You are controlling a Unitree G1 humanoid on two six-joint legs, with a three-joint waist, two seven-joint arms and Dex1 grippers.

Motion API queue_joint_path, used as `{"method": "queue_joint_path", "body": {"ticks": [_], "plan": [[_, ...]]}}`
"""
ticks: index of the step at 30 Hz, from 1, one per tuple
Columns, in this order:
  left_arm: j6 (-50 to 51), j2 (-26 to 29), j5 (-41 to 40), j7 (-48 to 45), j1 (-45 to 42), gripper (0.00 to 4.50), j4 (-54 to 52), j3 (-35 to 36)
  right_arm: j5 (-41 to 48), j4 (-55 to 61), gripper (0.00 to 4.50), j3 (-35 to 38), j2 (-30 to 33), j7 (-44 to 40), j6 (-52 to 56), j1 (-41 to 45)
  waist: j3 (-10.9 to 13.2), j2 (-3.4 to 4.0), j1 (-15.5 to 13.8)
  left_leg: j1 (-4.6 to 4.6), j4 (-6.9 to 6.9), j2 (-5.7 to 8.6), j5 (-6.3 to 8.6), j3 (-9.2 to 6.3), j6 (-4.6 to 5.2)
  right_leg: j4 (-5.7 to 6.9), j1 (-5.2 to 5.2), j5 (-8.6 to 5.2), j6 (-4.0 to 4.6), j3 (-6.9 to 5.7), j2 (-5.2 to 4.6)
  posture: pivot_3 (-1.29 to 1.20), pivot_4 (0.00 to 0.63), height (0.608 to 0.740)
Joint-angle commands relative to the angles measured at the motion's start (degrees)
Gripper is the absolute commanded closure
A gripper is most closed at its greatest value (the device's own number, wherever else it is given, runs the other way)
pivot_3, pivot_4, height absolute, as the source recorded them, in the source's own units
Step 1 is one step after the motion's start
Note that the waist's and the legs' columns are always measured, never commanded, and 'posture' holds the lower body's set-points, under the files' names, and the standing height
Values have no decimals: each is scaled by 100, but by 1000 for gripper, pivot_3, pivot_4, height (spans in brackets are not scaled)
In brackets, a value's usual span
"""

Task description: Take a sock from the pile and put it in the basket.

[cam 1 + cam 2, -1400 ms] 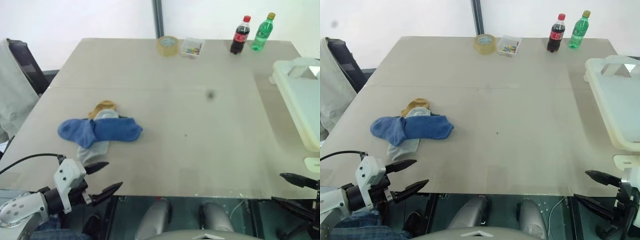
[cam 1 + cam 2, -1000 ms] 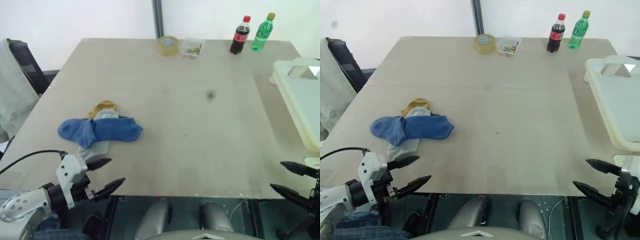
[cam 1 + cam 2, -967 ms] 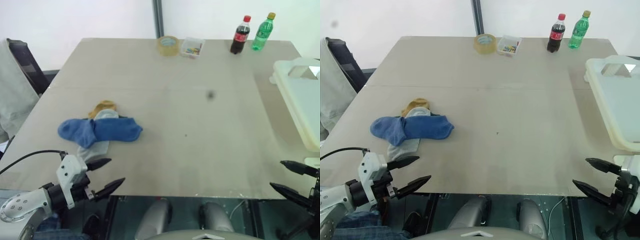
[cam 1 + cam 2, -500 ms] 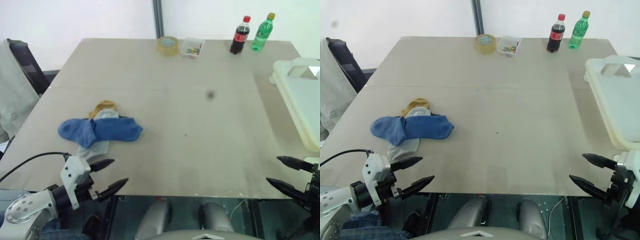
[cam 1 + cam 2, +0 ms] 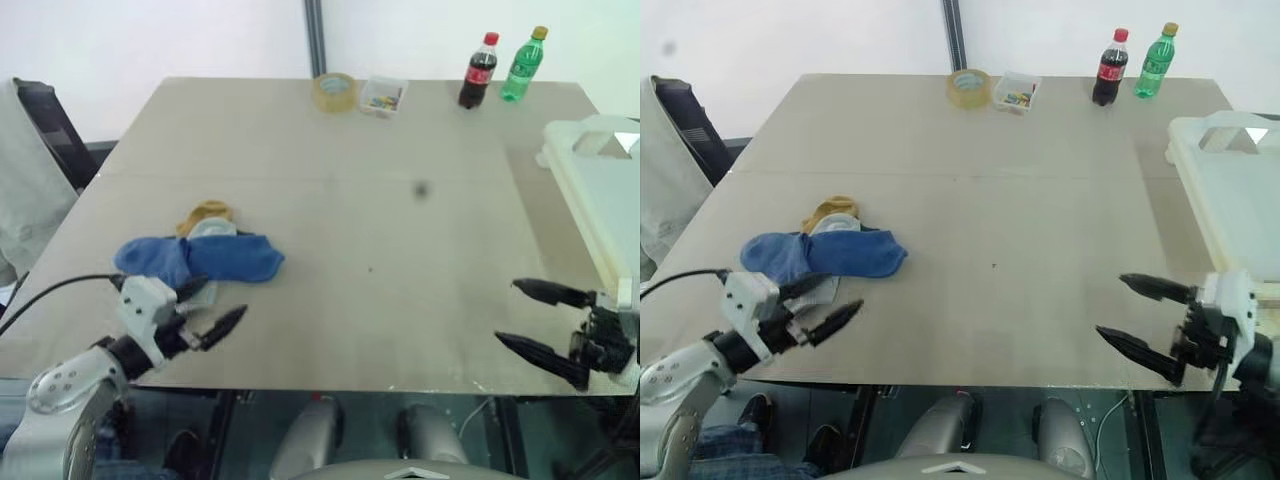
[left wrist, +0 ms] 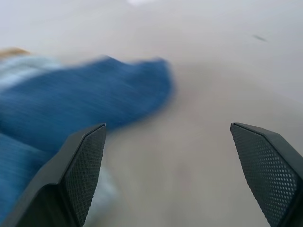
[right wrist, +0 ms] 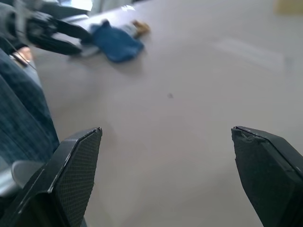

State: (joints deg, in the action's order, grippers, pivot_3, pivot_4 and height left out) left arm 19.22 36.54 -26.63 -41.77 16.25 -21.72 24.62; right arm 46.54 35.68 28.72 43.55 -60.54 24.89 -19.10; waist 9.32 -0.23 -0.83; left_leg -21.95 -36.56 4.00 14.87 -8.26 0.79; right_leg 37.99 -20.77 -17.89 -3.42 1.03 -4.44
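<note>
1. The pile (image 5: pixel 200 258) lay on the worktop's (image 5: pixel 380 200) left side, its blue sock running crosswise.
2. The left hand (image 5: pixel 207 315), spread, hovered just beside it.
3. The right hand (image 5: pixel 532 318) was spread near the basket (image 5: pixel 600 200).

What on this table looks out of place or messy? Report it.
Nothing is spilled or broken. The socks lie in a loose heap near the left gripper, the blue one sprawled across the rest. The two bottles stand upright at the far edge, and the basket sits square at the right.
</note>
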Motion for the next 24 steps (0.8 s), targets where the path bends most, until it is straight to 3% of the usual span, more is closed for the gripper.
{"method": "queue_joint_path", "body": {"ticks": [1,13,18,24], "plan": [[66,22,132,412,-180,0,206,312,250,297,31,-115,117,120,83,238,1,-1,2,-1,0,1,-1,0,-2,0,0,1,-1,0,0,0,150,740],[347,112,588,1017,-320,0,603,346,118,115,31,-436,193,106,36,647,-1,-7,-2,0,0,1,-5,0,-8,1,-1,5,0,1,-1,0,150,740],[406,9,308,892,-424,0,472,361,169,124,31,-430,106,114,-5,619,-1,-7,4,0,-1,0,-6,1,-10,2,-2,9,2,3,-1,0,150,740],[514,69,303,835,-396,2582,435,346,177,134,0,-498,75,-4,-99,643,-1,-7,10,0,-1,0,-6,2,-10,2,-2,10,2,3,-1,0,150,740]]}}
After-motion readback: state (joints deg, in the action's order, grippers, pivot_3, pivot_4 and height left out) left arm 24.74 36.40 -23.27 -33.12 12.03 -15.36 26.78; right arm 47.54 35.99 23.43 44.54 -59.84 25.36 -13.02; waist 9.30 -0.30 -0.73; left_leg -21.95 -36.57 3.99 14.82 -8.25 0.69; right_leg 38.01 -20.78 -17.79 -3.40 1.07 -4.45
